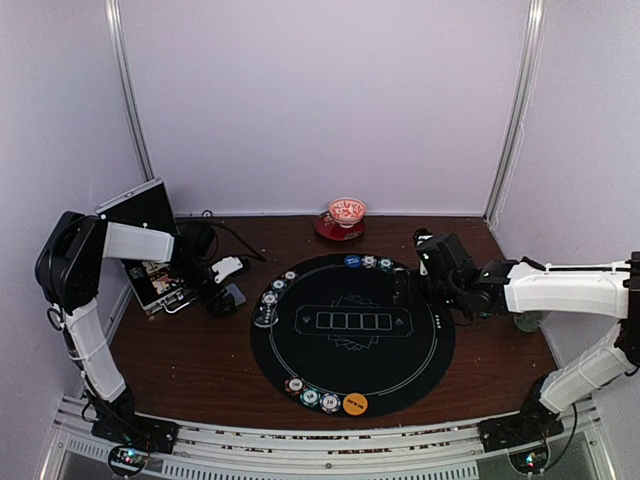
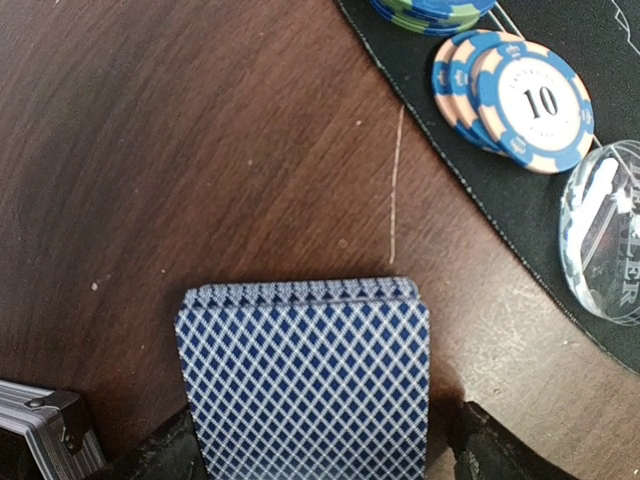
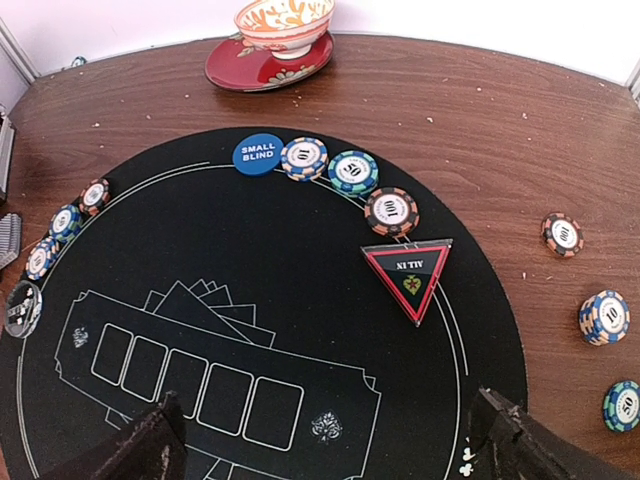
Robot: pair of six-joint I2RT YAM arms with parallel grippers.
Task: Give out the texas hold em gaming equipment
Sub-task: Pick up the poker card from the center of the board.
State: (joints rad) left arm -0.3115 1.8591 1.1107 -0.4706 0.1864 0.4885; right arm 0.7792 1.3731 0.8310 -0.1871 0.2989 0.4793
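Note:
A deck of blue diamond-backed playing cards [image 2: 305,380] sits between the fingers of my left gripper [image 1: 222,298] over bare wood, left of the black mat [image 1: 300,350]. The left finger touches the deck and a narrow gap shows at the right finger [image 2: 490,450], so the jaws stand open. Blue-and-peach "10" chips [image 2: 530,105] and a clear dealer disc [image 2: 605,235] lie on the mat's left edge. My right gripper [image 3: 325,450] hangs open and empty over the mat's right half. A blue "small blind" disc [image 3: 258,153], three chip stacks [image 3: 353,172] and an "all in" triangle [image 3: 408,272] line the far rim. An orange disc [image 1: 355,404] and chips [image 1: 310,397] lie at the near rim.
A red-and-white bowl [image 3: 285,20] on its red saucer [image 3: 262,62] stands behind the mat. An open metal case [image 1: 150,250] stands at the far left, with its corner in the left wrist view [image 2: 45,435]. Loose chips [image 3: 604,317] lie on the wood right of the mat.

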